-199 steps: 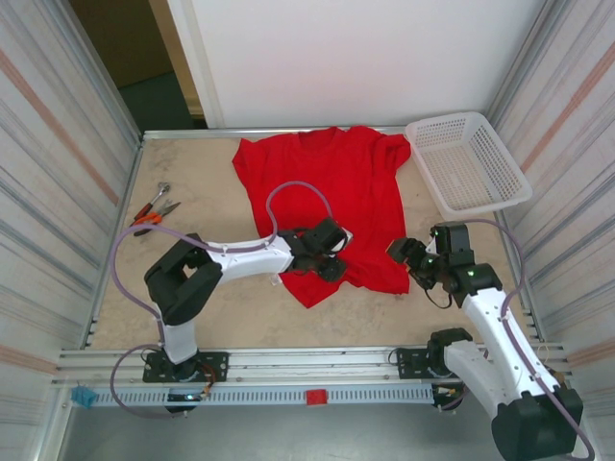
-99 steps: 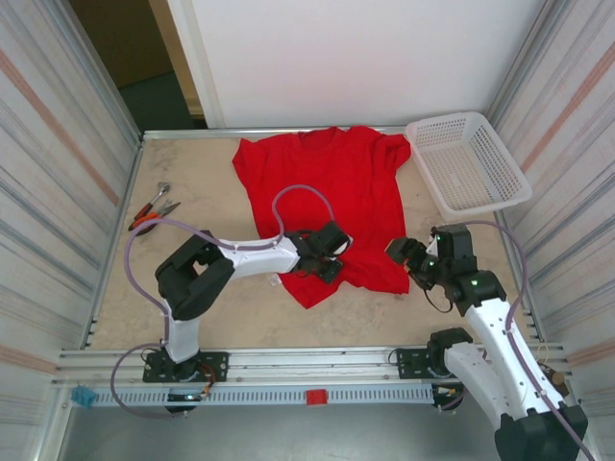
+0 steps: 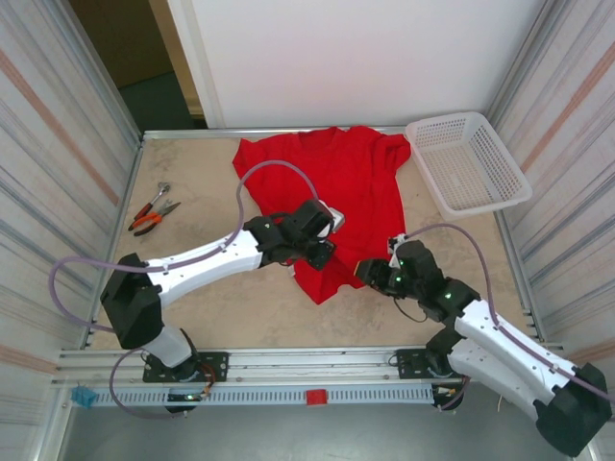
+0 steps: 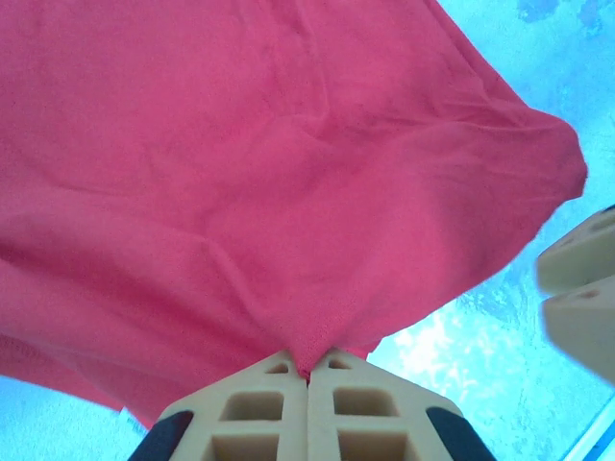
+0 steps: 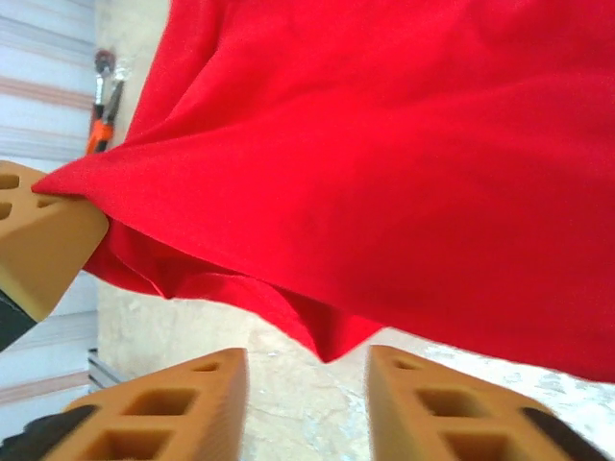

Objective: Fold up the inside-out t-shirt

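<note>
The red t-shirt (image 3: 332, 182) lies spread on the table, collar toward the back wall, its near hem bunched into a point. My left gripper (image 3: 320, 254) is shut on a pinch of that hem; in the left wrist view the cloth (image 4: 288, 173) rises from between the closed fingertips of the left gripper (image 4: 307, 370). My right gripper (image 3: 369, 274) stands open at the shirt's near right edge. In the right wrist view a hanging corner of the shirt (image 5: 332, 348) dips just above the gap of the right gripper (image 5: 307, 384), untouched by either finger.
A white mesh basket (image 3: 468, 161) sits at the back right corner. Orange-handled pliers (image 3: 152, 211) lie near the left wall. Striped walls enclose both sides, and a rail runs along the near edge (image 3: 307, 360).
My left arm has stretched out and lifted the pinched hem, narrowing the shirt's lower part. My right gripper has moved left, up to the shirt's near right edge.
</note>
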Robot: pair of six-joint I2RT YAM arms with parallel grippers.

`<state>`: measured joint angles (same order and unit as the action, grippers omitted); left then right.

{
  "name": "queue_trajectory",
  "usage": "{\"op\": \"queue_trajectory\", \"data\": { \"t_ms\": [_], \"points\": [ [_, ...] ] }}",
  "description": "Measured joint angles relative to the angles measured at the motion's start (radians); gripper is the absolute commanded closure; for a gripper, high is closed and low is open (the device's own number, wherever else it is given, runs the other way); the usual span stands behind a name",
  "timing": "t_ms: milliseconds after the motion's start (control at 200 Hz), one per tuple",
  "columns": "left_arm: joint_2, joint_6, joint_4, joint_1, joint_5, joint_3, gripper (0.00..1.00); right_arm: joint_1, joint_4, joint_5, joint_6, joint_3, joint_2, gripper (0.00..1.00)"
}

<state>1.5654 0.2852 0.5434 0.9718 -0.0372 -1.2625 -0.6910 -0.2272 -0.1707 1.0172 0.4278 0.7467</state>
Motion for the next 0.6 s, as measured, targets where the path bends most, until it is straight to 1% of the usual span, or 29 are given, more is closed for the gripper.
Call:
{"op": "queue_trajectory", "data": {
  "t_ms": [185,230,426,601],
  "points": [
    [-0.006,0.034,0.038,0.0,0.006,-0.009,1.0,-0.169,0.198,0.135,0.014,-0.046,0.111,0.94],
    [-0.008,0.04,0.043,0.0,0.01,-0.013,1.0,-0.201,0.244,0.173,0.019,-0.06,0.145,1.0],
    [-0.034,0.068,0.061,0.0,0.022,-0.042,1.0,-0.332,0.436,0.376,0.016,-0.119,0.267,1.0],
    [-0.056,0.08,0.072,0.0,0.039,-0.097,1.0,-0.435,0.56,0.533,0.0,-0.154,0.312,1.0]
  ]
}}
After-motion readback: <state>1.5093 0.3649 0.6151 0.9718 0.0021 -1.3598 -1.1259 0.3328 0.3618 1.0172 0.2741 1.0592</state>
